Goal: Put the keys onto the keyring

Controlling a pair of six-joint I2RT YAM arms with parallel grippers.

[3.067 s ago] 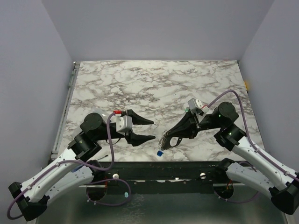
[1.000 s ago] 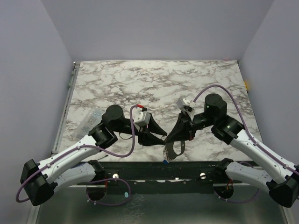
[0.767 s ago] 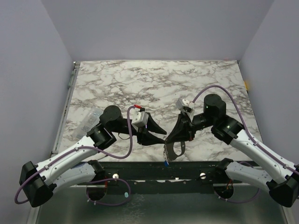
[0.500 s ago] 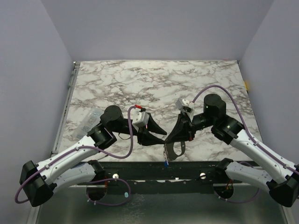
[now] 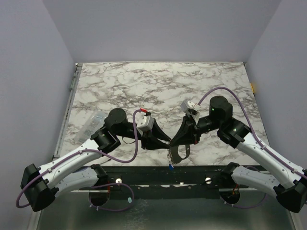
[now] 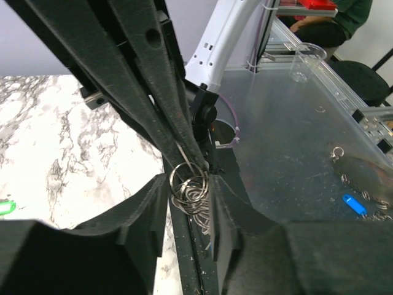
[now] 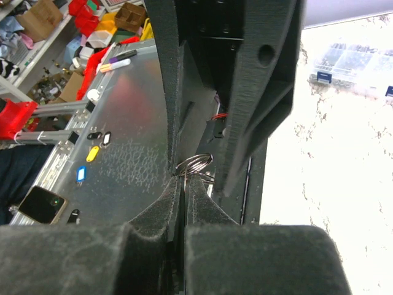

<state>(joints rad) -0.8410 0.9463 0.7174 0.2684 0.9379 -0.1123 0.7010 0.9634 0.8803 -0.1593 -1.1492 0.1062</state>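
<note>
My right gripper (image 5: pixel 175 143) is shut on the keyring (image 5: pixel 173 154), a bunch of silvery rings with a beaded chain hanging over the table's near edge. In the right wrist view the rings (image 7: pixel 198 165) stick out above my closed gripper (image 7: pixel 184 179). My left gripper (image 5: pixel 165 140) meets it from the left; in the left wrist view its gripper (image 6: pixel 190 190) is open, one finger close on each side of the rings (image 6: pixel 189 184). The blue key (image 5: pixel 170 166) shows just below the chain; I cannot tell if it hangs from it. The mint green key (image 6: pixel 5 207) lies on the marble.
A clear plastic box (image 5: pixel 91 123) lies at the table's left side, and also shows in the right wrist view (image 7: pixel 350 61). The dark front rail (image 5: pixel 192 170) runs under both grippers. A metal bench (image 6: pixel 295 141) below holds a blue tag (image 6: pixel 353 203) and loose rings.
The left arm swung right and brought its gripper up to the right gripper. The right gripper held the keyring at the near edge. In the last second only slight shifts.
</note>
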